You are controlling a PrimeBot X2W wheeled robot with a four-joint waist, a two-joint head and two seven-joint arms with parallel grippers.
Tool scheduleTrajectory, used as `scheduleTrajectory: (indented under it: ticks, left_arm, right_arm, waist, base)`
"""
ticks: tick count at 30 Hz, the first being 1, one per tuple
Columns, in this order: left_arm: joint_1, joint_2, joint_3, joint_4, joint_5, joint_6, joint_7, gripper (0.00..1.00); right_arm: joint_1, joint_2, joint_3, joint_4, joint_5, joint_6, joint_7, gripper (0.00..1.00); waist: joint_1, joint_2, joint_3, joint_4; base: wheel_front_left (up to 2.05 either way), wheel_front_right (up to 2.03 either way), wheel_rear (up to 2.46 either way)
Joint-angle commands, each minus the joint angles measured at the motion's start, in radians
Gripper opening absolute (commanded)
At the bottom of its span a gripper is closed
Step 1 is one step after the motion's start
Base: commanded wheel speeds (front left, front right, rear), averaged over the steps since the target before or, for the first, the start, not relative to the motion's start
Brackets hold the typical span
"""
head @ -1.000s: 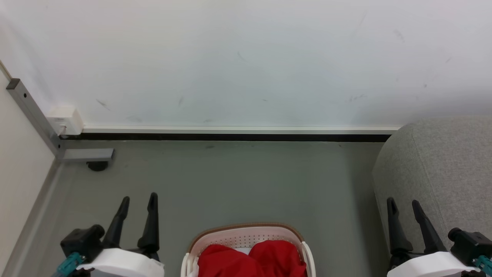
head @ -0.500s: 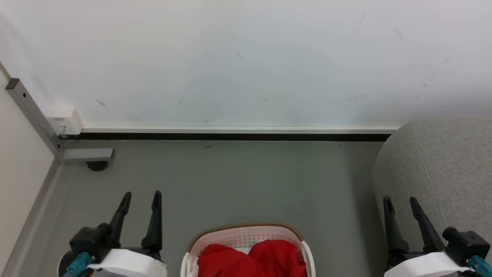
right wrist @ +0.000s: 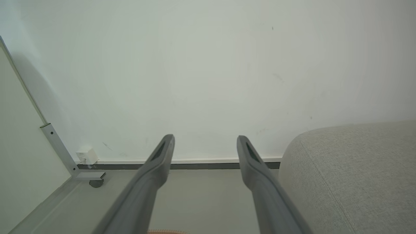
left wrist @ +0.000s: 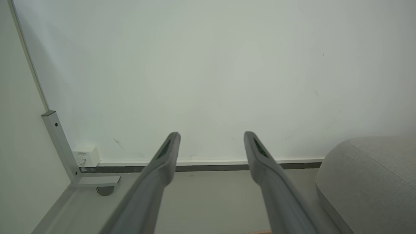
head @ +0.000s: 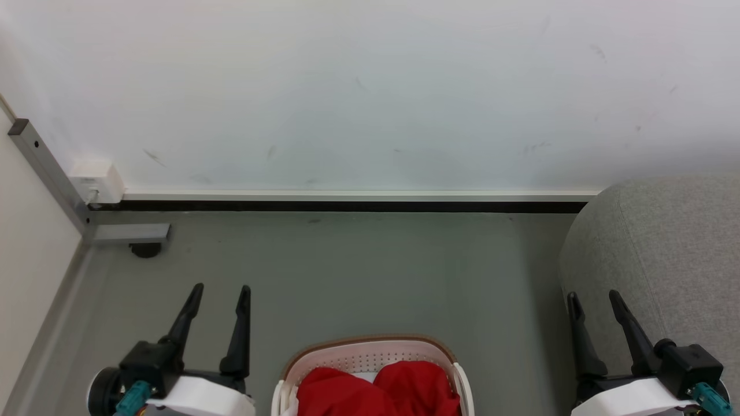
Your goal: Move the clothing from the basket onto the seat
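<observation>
The head view has the red clothes (head: 376,390) bunched in the basket (head: 370,341) on the floor (head: 347,271), low in the middle, the heap lying side to side. The grey sofa (head: 665,248) stands at the right. The left tool (head: 222,287) and right tool (head: 593,294) are spread wide, holding nothing. The left wrist view adds the wall (left wrist: 208,65) past its spread fingers (left wrist: 162,162). The right wrist view has the sofa close by.

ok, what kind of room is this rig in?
Likely a staged living-room corner in a lab: grey sofa by a bare white wall, laundry basket of red clothing on a grey floor.
</observation>
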Motion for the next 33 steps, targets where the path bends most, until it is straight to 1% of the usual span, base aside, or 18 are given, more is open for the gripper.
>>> scheduleTrajectory:
  ticks: [1, 14, 33]
  left_arm:
    - [-0.013, 0.002, 0.0, -0.005, 0.024, -0.003, -0.014, 1.0]
    - [-0.011, -0.01, 0.009, -0.001, 0.113, -0.009, -0.034, 1.0]
    - [-0.019, -0.029, 0.035, 0.016, 0.107, -0.026, -0.033, 1.0]
  right_arm:
    - [-0.01, -0.009, 0.002, 0.001, -0.019, -0.002, -0.008, 1.0]
    - [-0.006, -0.009, 0.013, -0.002, -0.091, -0.002, -0.032, 1.0]
    - [-0.014, -0.009, 0.011, 0.001, -0.075, -0.002, -0.029, 1.0]
  waist:
    - [0.0, 0.0, -0.001, 0.0]
    - [0.0, 0.0, -0.007, -0.001]
    - [0.0, 0.0, -0.003, 0.0]
  base:
    - [0.0, 0.0, 0.0]
    - [0.0, 0.0, 0.0]
    - [0.0, 0.0, 0.0]
